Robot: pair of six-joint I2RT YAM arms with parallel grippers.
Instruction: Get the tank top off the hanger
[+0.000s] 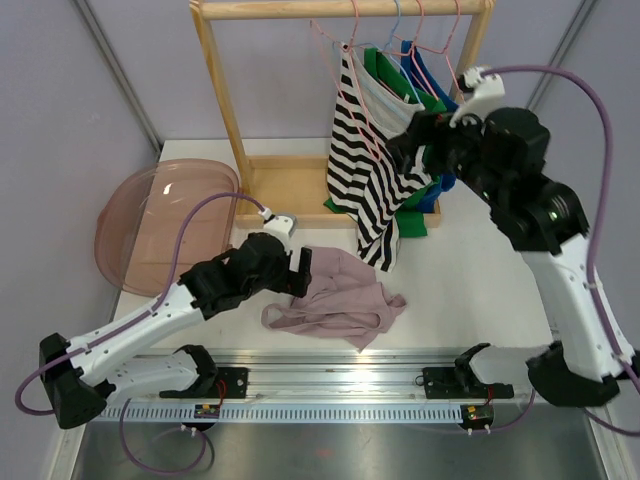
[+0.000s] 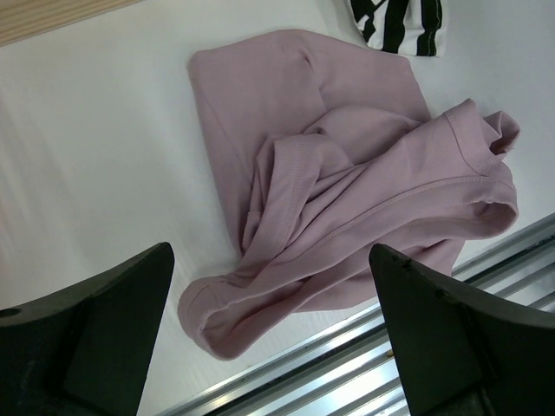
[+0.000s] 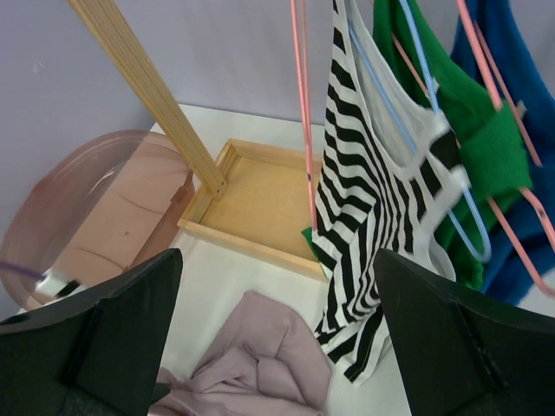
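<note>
A black-and-white striped tank top [image 1: 360,170] hangs on a light blue hanger [image 3: 416,130] from the wooden rack [image 1: 225,100]; it also shows in the right wrist view [image 3: 364,199]. An empty pink hanger [image 3: 301,104] hangs left of it. A mauve tank top [image 1: 335,300] lies crumpled on the table, seen close in the left wrist view [image 2: 347,199]. My left gripper [image 1: 300,272] is open and empty well above its left edge [image 2: 273,347]. My right gripper [image 1: 405,140] is open and empty, raised beside the striped top [image 3: 277,338].
A green top [image 3: 486,147] and a blue top [image 3: 512,52] hang behind the striped one on pink hangers. The rack's wooden base tray [image 1: 290,185] sits mid-table. A translucent pink tub [image 1: 160,220] stands at the left. A metal rail [image 1: 340,375] runs along the near edge.
</note>
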